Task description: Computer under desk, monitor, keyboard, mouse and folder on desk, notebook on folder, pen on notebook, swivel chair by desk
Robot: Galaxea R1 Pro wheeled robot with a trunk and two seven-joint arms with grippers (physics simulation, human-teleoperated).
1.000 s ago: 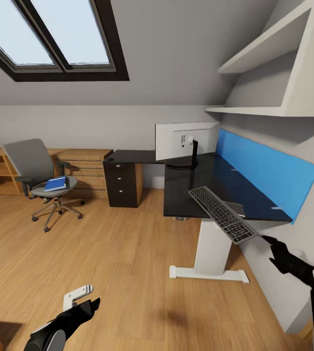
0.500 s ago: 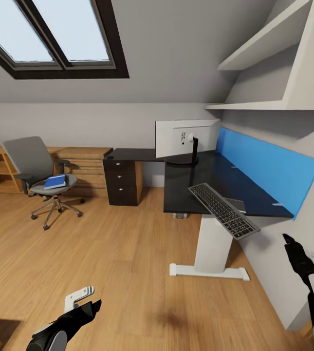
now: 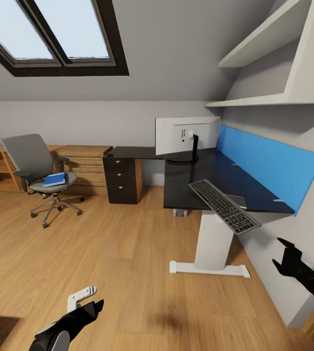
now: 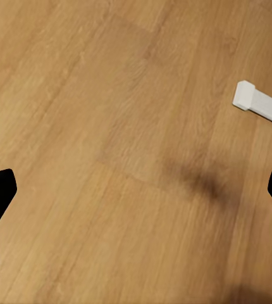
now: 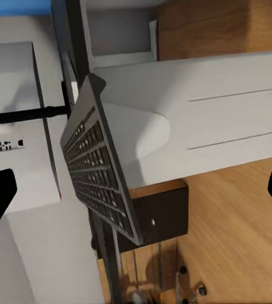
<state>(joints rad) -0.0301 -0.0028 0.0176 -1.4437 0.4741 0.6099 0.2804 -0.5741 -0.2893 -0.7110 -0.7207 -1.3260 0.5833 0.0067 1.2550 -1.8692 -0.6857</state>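
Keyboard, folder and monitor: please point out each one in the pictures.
keyboard (image 3: 224,206), head view, middle of its key field.
folder (image 3: 55,179), head view, centre of its blue cover, on the swivel chair (image 3: 28,155) seat.
monitor (image 3: 174,136), head view, its white back.

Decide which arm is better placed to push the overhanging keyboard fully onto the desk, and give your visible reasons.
Right, probably. The right gripper is open just below the keyboard overhanging the desk edge. The left gripper hangs low over the floor, far off.
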